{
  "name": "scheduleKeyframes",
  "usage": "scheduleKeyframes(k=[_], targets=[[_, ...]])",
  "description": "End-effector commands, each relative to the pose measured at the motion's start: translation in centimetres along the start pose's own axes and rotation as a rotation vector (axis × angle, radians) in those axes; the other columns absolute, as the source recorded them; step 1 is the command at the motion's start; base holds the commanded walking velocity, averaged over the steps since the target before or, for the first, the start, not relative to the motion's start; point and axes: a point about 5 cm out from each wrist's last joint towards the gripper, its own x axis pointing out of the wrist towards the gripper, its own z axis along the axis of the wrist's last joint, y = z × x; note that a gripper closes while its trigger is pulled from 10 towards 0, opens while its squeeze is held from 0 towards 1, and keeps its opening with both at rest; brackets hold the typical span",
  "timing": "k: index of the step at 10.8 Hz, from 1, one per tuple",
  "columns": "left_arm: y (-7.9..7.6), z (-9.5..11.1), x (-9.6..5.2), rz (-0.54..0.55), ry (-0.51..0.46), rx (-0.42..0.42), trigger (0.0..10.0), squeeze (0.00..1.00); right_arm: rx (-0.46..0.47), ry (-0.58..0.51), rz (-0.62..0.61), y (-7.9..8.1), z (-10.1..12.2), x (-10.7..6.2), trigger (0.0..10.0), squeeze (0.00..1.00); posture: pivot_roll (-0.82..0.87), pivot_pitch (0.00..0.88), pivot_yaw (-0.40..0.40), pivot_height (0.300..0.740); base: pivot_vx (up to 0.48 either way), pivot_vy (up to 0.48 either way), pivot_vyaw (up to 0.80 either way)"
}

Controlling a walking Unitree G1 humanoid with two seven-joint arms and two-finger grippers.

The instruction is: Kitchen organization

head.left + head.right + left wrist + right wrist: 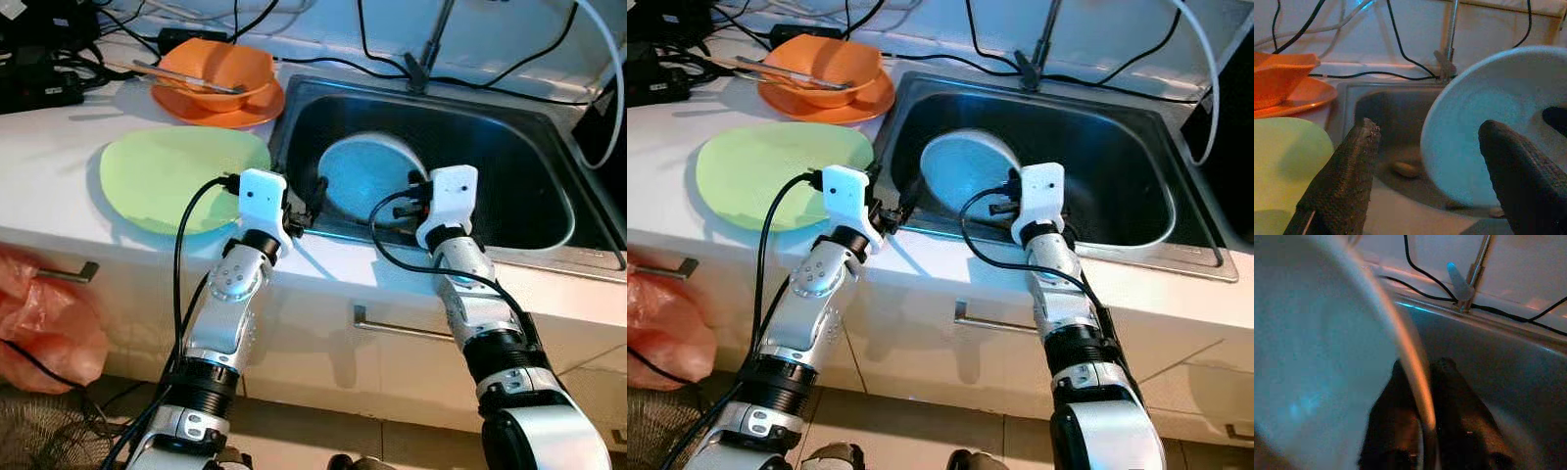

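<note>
A white plate (362,176) stands tilted on edge in the steel sink (509,147). My right gripper (416,191) is shut on the white plate's rim (1418,382), one finger on each face. My left gripper (306,208) is open at the sink's front left corner, just short of the plate's left edge, with nothing between its fingers (1342,186). A light green plate (176,176) lies flat on the white counter to the left. Behind it an orange bowl (217,69) sits on an orange plate (220,103), with utensils across the bowl.
The faucet (426,54) rises behind the sink among black cables. Small scraps (1405,169) lie on the sink floor. Dark equipment (34,69) sits at the counter's far left. An orange plastic bag (44,323) hangs by the drawer handle (69,274) below.
</note>
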Motion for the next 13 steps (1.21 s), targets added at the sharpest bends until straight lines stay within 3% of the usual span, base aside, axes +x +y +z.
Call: scheduleKeyframes(k=[1,2,3,4,8,11,13], targets=[[-0.5,-0.3,0.0,-0.024,0.008,0.014,10.0,0.00,-0.007,0.041,0.004,0.0,-0.9,-0.2,10.0,1.00,0.13,0.106,-0.085,0.740,0.000,0.000,0.00],[-0.5,-0.4,0.0,-0.024,0.010,0.017,10.0,0.00,-0.009,0.045,0.006,0.0,-1.0,-0.2,10.0,1.00,0.13,0.106,-0.085,0.740,0.000,0.000,0.00],[-0.5,-0.4,0.0,-0.024,0.012,0.018,10.0,0.00,-0.012,0.047,0.008,0.0,-1.0,-0.2,10.0,0.12,0.13,0.105,-0.086,0.740,0.000,0.000,0.00],[-0.5,-0.4,0.0,-0.026,0.013,0.019,10.0,0.00,-0.009,0.051,0.007,0.0,-1.0,-0.2,10.0,0.00,0.13,0.105,-0.086,0.740,0.000,0.000,0.00],[-0.4,-0.5,0.0,-0.022,0.012,0.024,10.0,0.00,0.006,0.040,0.008,0.1,-0.8,0.0,10.0,0.00,0.13,0.102,-0.084,0.740,0.000,0.000,0.00],[0.4,1.8,0.7,0.016,-0.065,0.048,10.0,0.00,0.412,-0.002,0.005,0.4,1.1,0.8,10.0,0.00,0.13,0.090,-0.081,0.740,0.000,0.000,0.00],[1.1,2.9,0.9,0.045,-0.103,0.055,10.0,0.00,0.501,0.000,0.016,0.4,1.3,0.9,10.0,0.00,0.13,0.086,-0.080,0.740,0.000,0.000,0.00]])
